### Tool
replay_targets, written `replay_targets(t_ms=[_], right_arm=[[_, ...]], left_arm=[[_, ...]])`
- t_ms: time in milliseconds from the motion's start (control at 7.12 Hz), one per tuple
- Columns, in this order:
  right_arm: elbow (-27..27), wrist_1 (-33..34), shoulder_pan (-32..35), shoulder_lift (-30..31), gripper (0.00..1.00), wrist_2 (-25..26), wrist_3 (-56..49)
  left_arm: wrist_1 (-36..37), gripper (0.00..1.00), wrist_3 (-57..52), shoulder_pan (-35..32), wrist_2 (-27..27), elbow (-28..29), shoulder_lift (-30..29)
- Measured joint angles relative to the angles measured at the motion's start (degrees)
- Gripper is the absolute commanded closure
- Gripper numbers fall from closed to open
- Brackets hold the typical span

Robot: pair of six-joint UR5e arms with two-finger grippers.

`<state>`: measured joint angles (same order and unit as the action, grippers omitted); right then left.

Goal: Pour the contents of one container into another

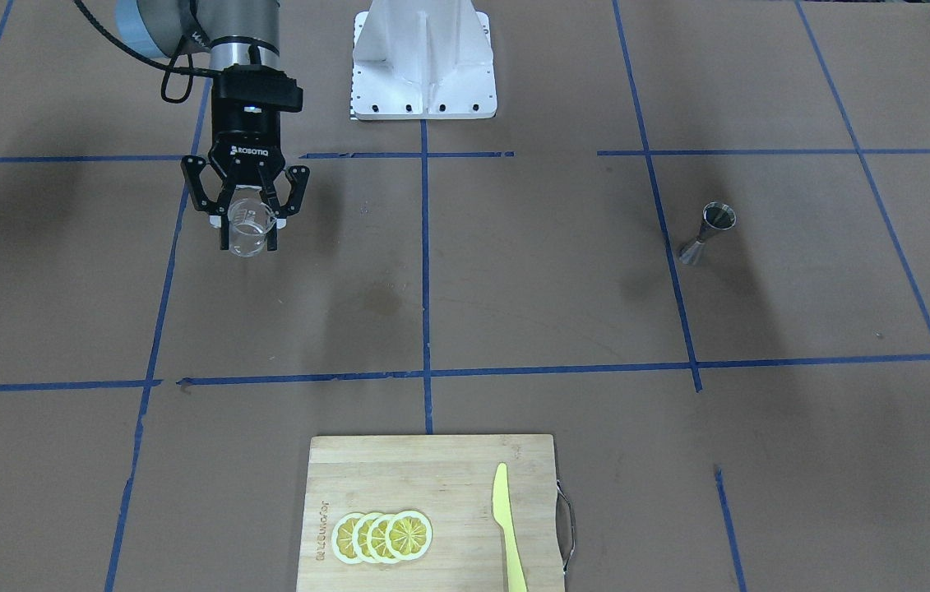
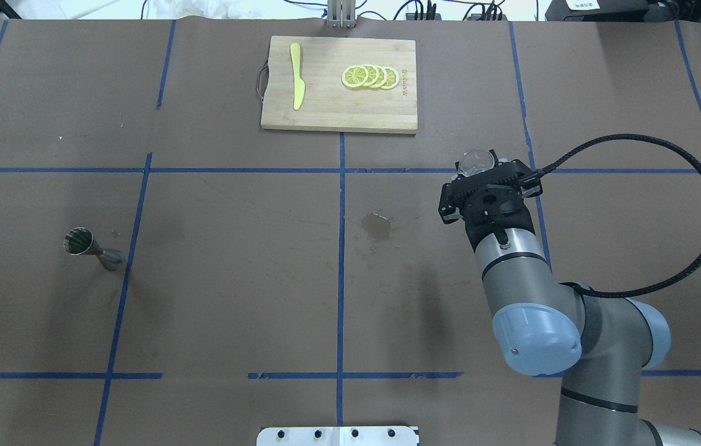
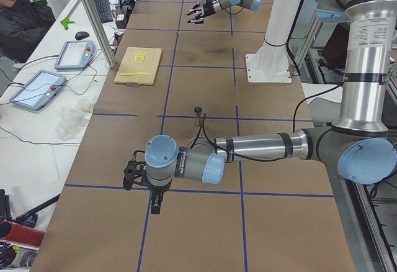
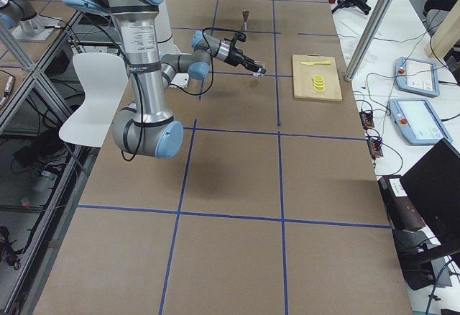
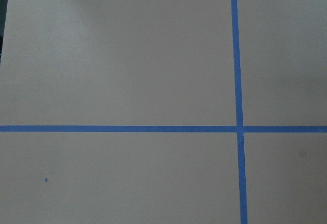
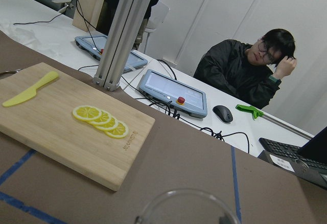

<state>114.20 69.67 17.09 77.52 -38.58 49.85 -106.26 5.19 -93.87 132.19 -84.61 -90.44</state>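
My right gripper [image 1: 249, 243] is shut on the small clear glass cup [image 1: 249, 224], holding it by its sides on the right half of the table. In the overhead view the cup [image 2: 474, 161] peeks out past the gripper [image 2: 479, 168], and its rim [image 6: 186, 206] fills the bottom of the right wrist view. The silver hourglass jigger [image 2: 93, 246] stands upright far away on the left half [image 1: 707, 234]. Only the exterior left view shows my left gripper [image 3: 130, 176], high over the near table. I cannot tell whether it is open or shut.
A wooden cutting board [image 2: 325, 111] with lemon slices [image 2: 370, 77] and a yellow knife [image 2: 296, 83] lies at the far edge. A wet stain [image 2: 378, 227] marks the table's middle. The white arm mount [image 1: 423, 62] stands at the robot's side. A person [image 6: 245, 65] sits beyond the table.
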Motion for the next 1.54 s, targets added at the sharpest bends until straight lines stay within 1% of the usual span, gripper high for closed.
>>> replay_targets(t_ms=[140,281,421,561,702,842,982,1263,1544], right_arm=[[-0.88,-4.74,-0.06,3.84,1.00,0.00,3.22],[-3.33,-13.36,-0.09,8.09,1.00,0.00,4.89],[-7.36,-23.12,-0.10,11.40,1.00,0.02,5.67],[-11.91,-31.13,-0.12,12.90,1.00,0.04,6.52],[-15.71,-36.23,-0.15,13.45,1.00,0.02,8.66],[-18.34,-38.58,-0.18,13.78,1.00,-0.06,11.94],[-20.16,-39.52,-0.20,14.31,1.00,-0.28,14.50],[-21.43,-39.91,-0.25,15.32,1.00,-0.72,16.31],[-21.56,-39.99,-0.63,15.51,1.00,-0.82,17.18]], left_arm=[[-0.02,0.00,-0.02,0.00,0.00,-0.02,0.00],[-0.06,0.00,-0.06,0.00,0.00,-0.05,0.00],[-0.08,0.00,-0.08,0.00,0.00,-0.09,0.00],[-0.08,0.00,-0.09,0.00,0.00,-0.10,-0.02],[-0.11,0.00,-0.09,0.00,0.00,-0.11,-0.06],[-0.14,0.00,-0.09,0.03,0.00,-0.12,-0.07],[-0.16,0.00,-0.09,0.06,0.00,-0.12,-0.11],[-0.18,0.00,-0.09,0.09,0.00,-0.12,-0.20],[-0.20,0.00,-0.09,0.09,0.00,-0.12,-0.31]])
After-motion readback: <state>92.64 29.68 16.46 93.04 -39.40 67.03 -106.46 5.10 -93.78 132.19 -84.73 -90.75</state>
